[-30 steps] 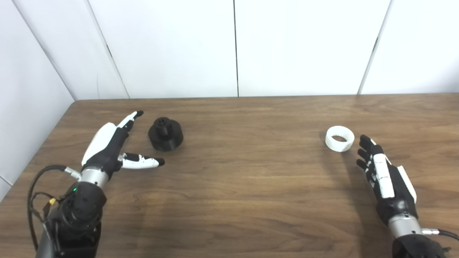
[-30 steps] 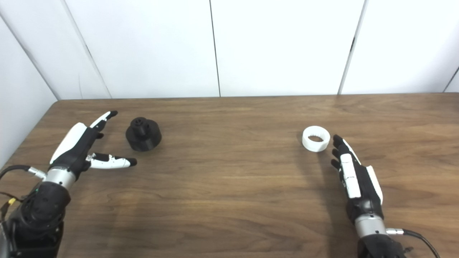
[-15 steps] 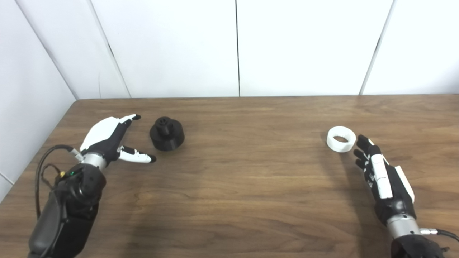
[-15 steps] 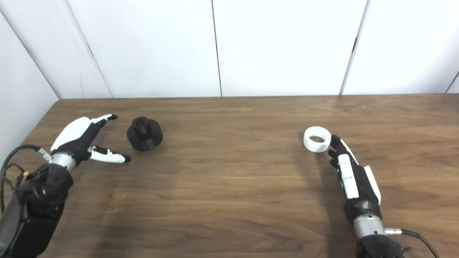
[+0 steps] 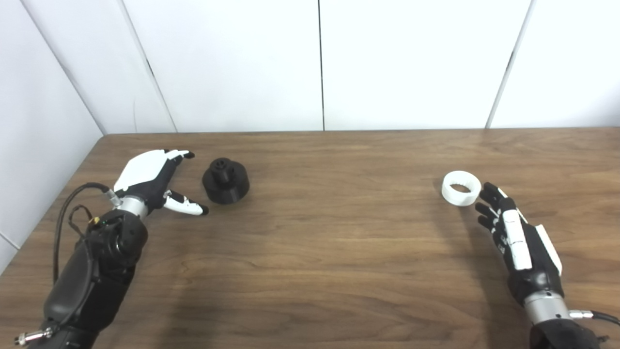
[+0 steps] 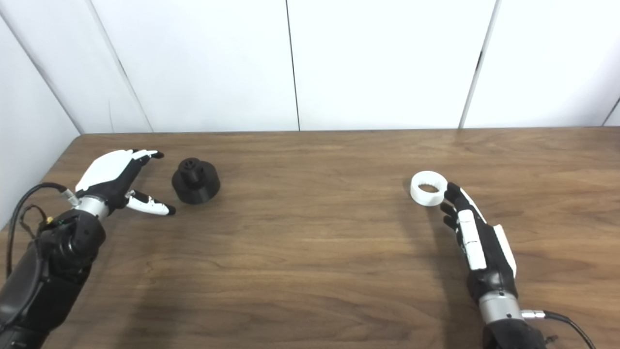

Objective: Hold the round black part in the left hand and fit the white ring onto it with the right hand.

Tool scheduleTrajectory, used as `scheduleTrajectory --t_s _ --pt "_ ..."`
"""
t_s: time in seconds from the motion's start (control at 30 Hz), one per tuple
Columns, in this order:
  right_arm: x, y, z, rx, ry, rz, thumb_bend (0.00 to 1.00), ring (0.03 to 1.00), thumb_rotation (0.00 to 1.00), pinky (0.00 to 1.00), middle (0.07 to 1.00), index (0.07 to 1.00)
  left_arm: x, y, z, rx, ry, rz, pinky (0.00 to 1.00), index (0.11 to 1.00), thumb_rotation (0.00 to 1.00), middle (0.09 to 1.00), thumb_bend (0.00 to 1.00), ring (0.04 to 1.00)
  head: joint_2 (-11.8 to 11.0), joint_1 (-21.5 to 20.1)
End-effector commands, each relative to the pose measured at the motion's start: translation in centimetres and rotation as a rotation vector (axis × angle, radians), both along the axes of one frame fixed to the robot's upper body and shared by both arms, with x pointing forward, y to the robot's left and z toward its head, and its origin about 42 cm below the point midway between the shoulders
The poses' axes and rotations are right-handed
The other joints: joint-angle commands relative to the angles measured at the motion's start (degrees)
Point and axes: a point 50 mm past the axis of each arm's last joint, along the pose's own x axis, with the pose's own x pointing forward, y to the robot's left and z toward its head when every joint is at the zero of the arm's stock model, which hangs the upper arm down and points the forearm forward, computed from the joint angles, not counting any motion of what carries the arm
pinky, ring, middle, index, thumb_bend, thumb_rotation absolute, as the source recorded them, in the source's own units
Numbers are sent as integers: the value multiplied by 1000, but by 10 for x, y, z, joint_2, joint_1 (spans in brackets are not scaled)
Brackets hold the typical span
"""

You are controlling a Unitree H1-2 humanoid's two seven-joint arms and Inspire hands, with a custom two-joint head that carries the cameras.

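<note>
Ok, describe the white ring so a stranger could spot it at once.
On the wooden table, look to the right half, just ahead of the right hand and its fingertips. The white ring lies flat there, the only white, hollow piece; the black part sits far left.

No readable text, label or number shows anywhere.

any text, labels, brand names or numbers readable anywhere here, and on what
None can be read: no words, numbers or signs show in either view.
Round black plastic part: no marking.
White plastic ring: plain.
Left hand and right hand: no lettering visible.
Brown wooden table and white wall panels: bare of text.
</note>
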Motion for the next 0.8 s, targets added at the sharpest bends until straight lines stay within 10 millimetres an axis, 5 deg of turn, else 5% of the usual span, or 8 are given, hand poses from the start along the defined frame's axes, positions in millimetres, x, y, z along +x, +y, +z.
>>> scheduleTrajectory --t_s 0.0,0.77 --pt "5 1 13 -3 -83 19 509 896 1000 914 918 917 17 10 37 72 -85 -10 988 867 267 952 1000 999 0 -1" --pt "2 0 12 10 -89 -13 540 914 995 911 927 914 40 -3 38 11 -27 -40 896 837 301 951 1000 992 -7 -8"
